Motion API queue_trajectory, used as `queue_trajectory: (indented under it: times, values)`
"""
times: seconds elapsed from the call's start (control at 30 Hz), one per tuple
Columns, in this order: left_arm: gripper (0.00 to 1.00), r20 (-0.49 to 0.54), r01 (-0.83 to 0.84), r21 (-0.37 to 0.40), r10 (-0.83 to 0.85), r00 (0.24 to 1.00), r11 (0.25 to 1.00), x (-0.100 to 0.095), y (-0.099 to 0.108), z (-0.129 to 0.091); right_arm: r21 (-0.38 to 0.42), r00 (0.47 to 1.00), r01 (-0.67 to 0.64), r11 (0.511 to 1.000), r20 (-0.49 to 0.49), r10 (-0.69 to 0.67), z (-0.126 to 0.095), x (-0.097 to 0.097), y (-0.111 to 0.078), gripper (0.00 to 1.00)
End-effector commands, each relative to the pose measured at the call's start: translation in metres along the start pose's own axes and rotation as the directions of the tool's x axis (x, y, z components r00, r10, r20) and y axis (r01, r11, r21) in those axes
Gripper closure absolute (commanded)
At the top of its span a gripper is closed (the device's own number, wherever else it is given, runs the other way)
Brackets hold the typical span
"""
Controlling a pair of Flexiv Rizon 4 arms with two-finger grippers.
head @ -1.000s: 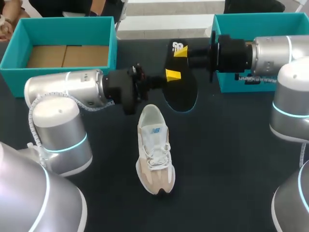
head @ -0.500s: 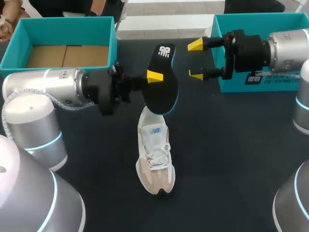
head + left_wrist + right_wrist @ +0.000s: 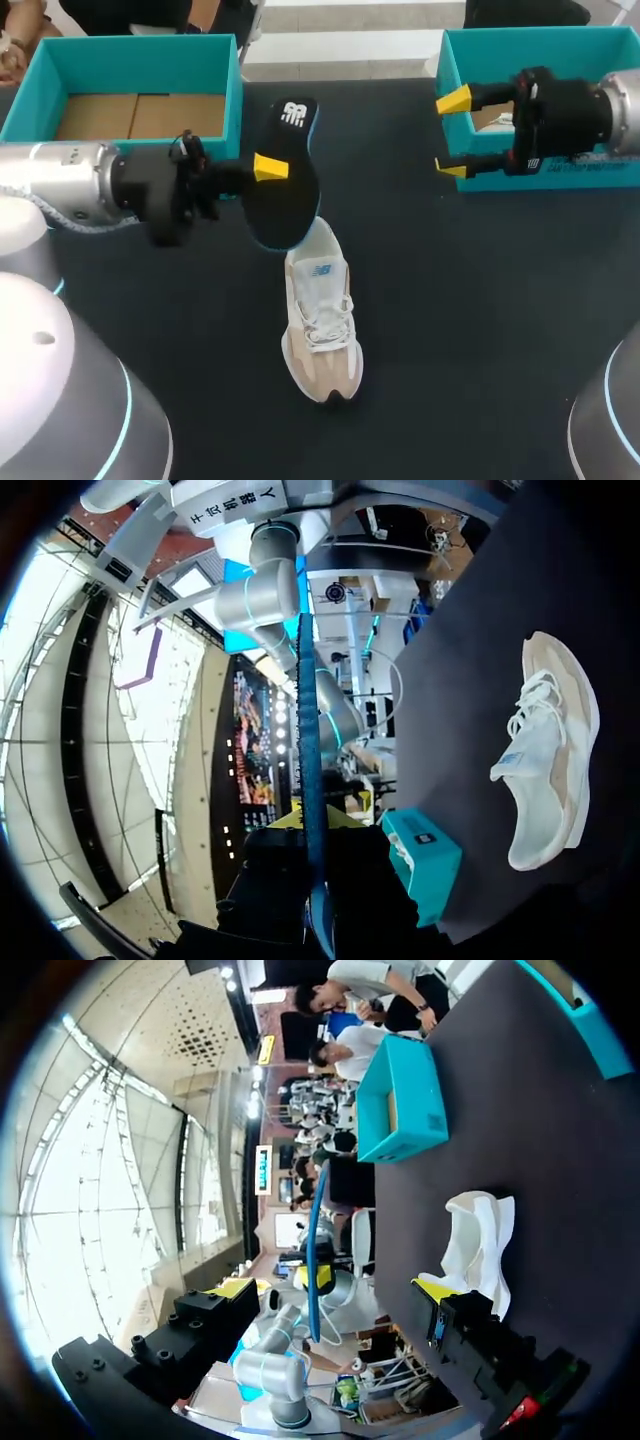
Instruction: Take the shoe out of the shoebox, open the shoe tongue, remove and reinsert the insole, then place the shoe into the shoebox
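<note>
hanging above the dark table (image 3: 480, 330), the black insole (image 3: 285, 180) is out of the shoe and pinched on edge in the left gripper (image 3: 270, 170). one yellow tip presses its near face; the other finger is hidden behind it in the head view. the insole stands roughly upright, with the end bearing a white mark uppermost. its lower end overlaps the heel of the shoe (image 3: 320, 315) from above; contact cannot be told there.

in the left wrist view the insole (image 3: 308, 740) shows edge-on as a thin dark strip with a blue rim, running out from between the fingers of the left gripper (image 3: 312, 825), which are pressed on it from both sides. the shoe (image 3: 545, 770) lies off to one side of the strip, clear of it.

the shoe is white and beige, laced, sole down on the table, toe towards the robot.

the right gripper (image 3: 452, 135) hangs with fingers spread wide, nothing between them, just in front of the near wall of the right teal box (image 3: 540, 40). in its own wrist view the right gripper (image 3: 332, 1289) looks out at the insole (image 3: 314, 1230) edge-on, with the shoe (image 3: 480, 1235) beside that and the left teal box (image 3: 400, 1100) beyond.

the left teal box (image 3: 130, 48) sits at the far left of the table, brown cardboard floor showing.
</note>
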State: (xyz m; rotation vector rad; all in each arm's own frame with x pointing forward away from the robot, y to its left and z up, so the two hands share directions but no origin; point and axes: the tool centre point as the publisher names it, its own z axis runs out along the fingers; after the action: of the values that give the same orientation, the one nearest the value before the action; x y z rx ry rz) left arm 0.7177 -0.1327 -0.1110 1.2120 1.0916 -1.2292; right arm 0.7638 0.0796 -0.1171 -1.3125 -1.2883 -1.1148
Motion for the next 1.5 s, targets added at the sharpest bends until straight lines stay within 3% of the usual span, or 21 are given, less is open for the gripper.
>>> queue_trajectory:
  times: [0.03, 0.53, 0.6, 0.63, 0.7, 0.73, 0.83, 0.97, 1.0, 1.03, 1.07, 1.13, 1.17, 1.27, 1.3, 1.33, 1.37, 1.47, 1.5]
  values:
    - [1.0, -0.001, -0.018, 0.012, 0.018, 1.0, 1.0, -0.003, 0.0, -0.006, -0.005, 1.0, -0.003, 1.0, 0.015, 0.003, -0.004, 0.004, -0.005, 0.0]
    - [1.0, -0.001, -0.018, 0.012, 0.018, 1.0, 1.0, -0.003, 0.0, -0.006, -0.005, 1.0, -0.003, 1.0, 0.015, 0.003, -0.004, 0.004, -0.005, 0.0]
    - [1.0, -0.064, 0.036, -0.012, -0.037, 0.997, 0.999, -0.004, 0.0, -0.005, -0.005, 1.0, -0.003, 1.0, 0.015, 0.003, -0.004, 0.004, -0.005, 0.0]
    - [1.0, -0.134, 0.142, -0.061, -0.149, 0.98, 0.988, -0.005, -0.001, -0.006, -0.005, 1.0, -0.003, 1.0, 0.015, 0.003, -0.004, 0.004, -0.005, 0.0]
    - [1.0, -0.133, 0.183, -0.056, -0.19, 0.973, 0.981, -0.006, -0.002, -0.007, -0.005, 1.0, -0.003, 1.0, 0.015, 0.003, -0.004, 0.004, -0.005, 0.0]
    - [1.0, -0.139, 0.32, -0.099, -0.331, 0.933, 0.942, -0.01, -0.005, -0.007, -0.005, 1.0, -0.003, 1.0, 0.015, 0.003, -0.004, 0.004, -0.005, 0.0]
    - [1.0, -0.106, 0.528, -0.116, -0.539, 0.836, 0.842, -0.014, -0.008, -0.007, -0.005, 1.0, -0.003, 1.0, 0.015, 0.003, -0.004, 0.004, -0.005, 0.0]
    - [1.0, -0.112, 0.658, -0.162, -0.676, 0.729, 0.736, -0.014, -0.009, -0.007, -0.005, 1.0, -0.003, 1.0, 0.015, 0.003, -0.004, 0.004, -0.005, 0.0]
    - [1.0, -0.117, 0.75, -0.184, -0.772, 0.625, 0.635, -0.016, -0.012, -0.006, -0.005, 1.0, -0.003, 1.0, 0.015, 0.003, -0.004, 0.004, -0.005, 0.0]
    - [1.0, -0.117, 0.75, -0.184, -0.772, 0.625, 0.635, -0.016, -0.012, -0.006, -0.005, 1.0, -0.003, 1.0, 0.015, 0.003, -0.004, 0.004, -0.005, 0.0]
    - [1.0, -0.123, 0.824, -0.24, -0.858, 0.498, 0.513, -0.016, -0.017, -0.007, -0.005, 1.0, -0.003, 1.0, 0.015, 0.003, -0.004, 0.004, -0.005, 0.0]
    - [1.0, -0.103, 0.872, -0.231, -0.902, 0.419, 0.432, -0.019, -0.02, -0.006, -0.005, 1.0, -0.003, 1.0, 0.015, 0.003, -0.004, 0.004, -0.005, 0.0]
    - [1.0, -0.107, 0.916, -0.249, -0.949, 0.298, 0.315, -0.022, -0.022, -0.005, -0.005, 1.0, -0.003, 1.0, 0.015, 0.003, -0.004, 0.004, -0.005, 0.0]
    - [1.0, -0.101, 0.941, -0.278, -0.98, 0.171, 0.192, -0.026, -0.022, -0.004, -0.005, 1.0, -0.003, 1.0, 0.015, 0.003, -0.004, 0.004, -0.005, 0.0]
    - [1.0, -0.101, 0.941, -0.278, -0.98, 0.171, 0.192, -0.026, -0.022, -0.004, -0.005, 1.0, -0.003, 1.0, 0.015, 0.003, -0.004, 0.004, -0.005, 0.0]
    - [1.0, -0.072, 0.961, -0.276, -0.997, -0.015, 0.005, -0.035, -0.019, -0.002, -0.005, 1.0, -0.003, 1.0, 0.015, 0.003, -0.004, 0.004, -0.005, 0.0]
    - [1.0, -0.071, 0.961, -0.277, -0.996, -0.045, -0.023, -0.036, -0.017, -0.002, -0.005, 1.0, -0.003, 1.0, 0.015, 0.003, -0.004, 0.004, -0.005, 0.0]
    - [1.0, -0.039, 0.918, -0.231, -0.94, -0.339, -0.321, -0.046, -0.009, 0.0, -0.005, 1.0, -0.003, 1.0, 0.015, 0.003, -0.004, 0.004, -0.005, 0.0]
    - [1.0, -0.042, 0.904, -0.221, -0.922, -0.384, -0.366, -0.047, -0.008, 0.0, -0.005, 1.0, -0.003, 1.0, 0.015, 0.003, -0.004, 0.004, -0.005, 0.0]
